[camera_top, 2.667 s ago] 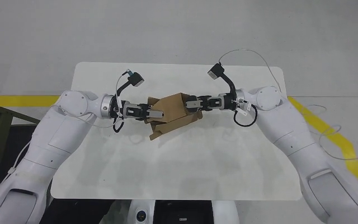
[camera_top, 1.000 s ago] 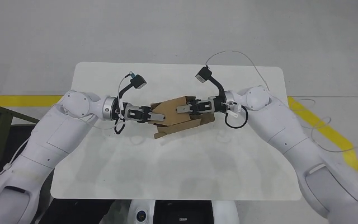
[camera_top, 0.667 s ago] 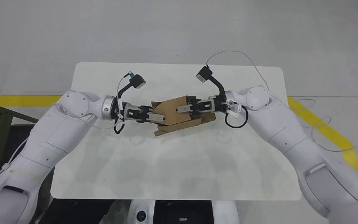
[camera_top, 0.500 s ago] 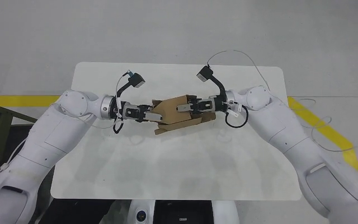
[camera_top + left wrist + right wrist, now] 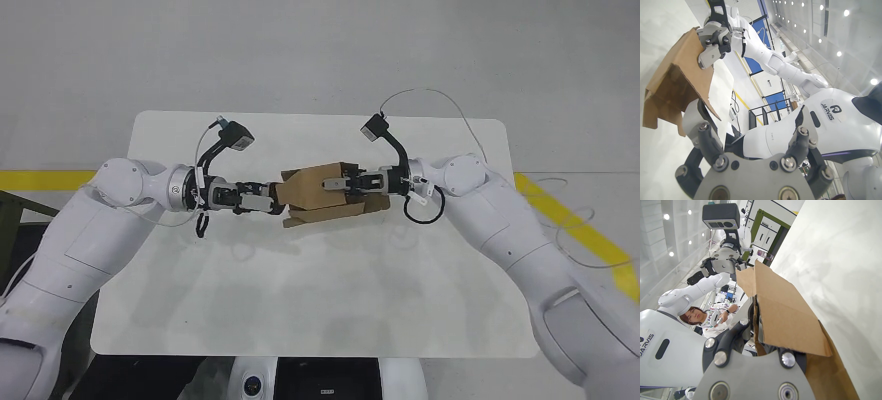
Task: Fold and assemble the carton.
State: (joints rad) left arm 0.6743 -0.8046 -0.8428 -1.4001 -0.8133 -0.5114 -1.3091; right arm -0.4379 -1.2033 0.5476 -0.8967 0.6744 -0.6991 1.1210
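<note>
Right gripper pinches carton, left gripper spread

Right wrist view: carton cut off at lower right edge, hides one right gripper finger. Left wrist view: carton flap covers one left gripper fingertip.

Brown carton, half-formed, over the table.
It is plain corrugated cardboard, opened from flat into a slanted sleeve, with its end flaps loose and unfolded (one hangs down at the left end). It lies lengthwise along the table's width, at the table's middle and somewhat nearer the far edge than the near one. The right gripper pinches its upper panel at one end. The left gripper, fingers spread wide, has one finger against a flap at the other end. Its lowest edge is clear of the table.
</note>
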